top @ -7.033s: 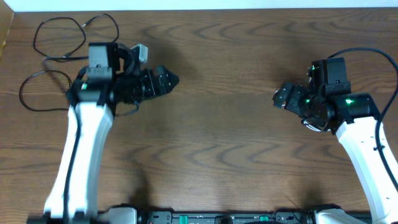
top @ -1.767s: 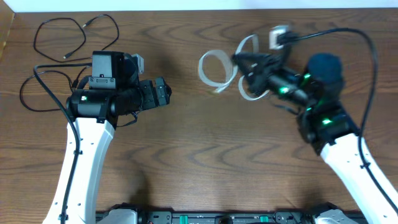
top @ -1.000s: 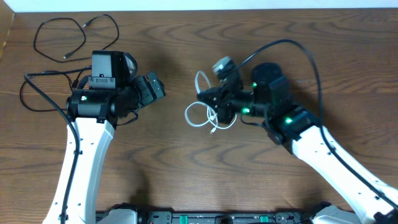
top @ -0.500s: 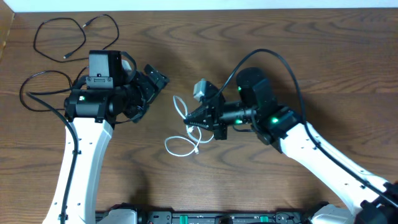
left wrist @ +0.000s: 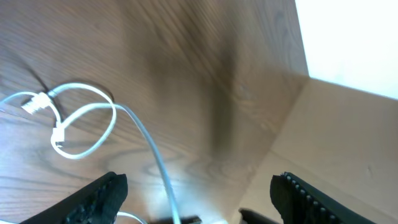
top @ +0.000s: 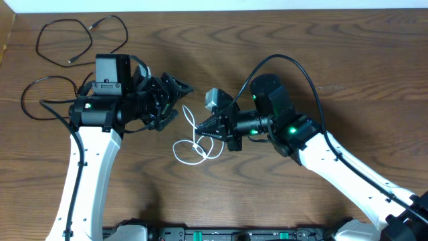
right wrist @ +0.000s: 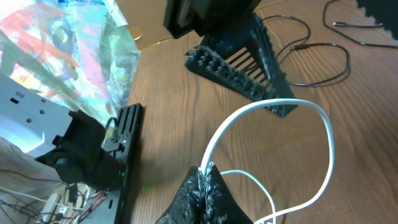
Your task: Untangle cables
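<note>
**Overhead view, middle of the table (top: 267, 40).** The right gripper (top: 200, 132), fingers clenched on the white cable (top: 192, 151), has brought it in from the far right side within the last few seconds. Its loops now hang above the table just below the left gripper (top: 176, 103). That gripper has swung towards the cable, its fingers (left wrist: 102, 194) spread wide with the cable running between them, ungripped. The black cables (top: 37, 43) lie well apart at the far left, so the white one appears separated already. A two-handed stretch seems next.
</note>
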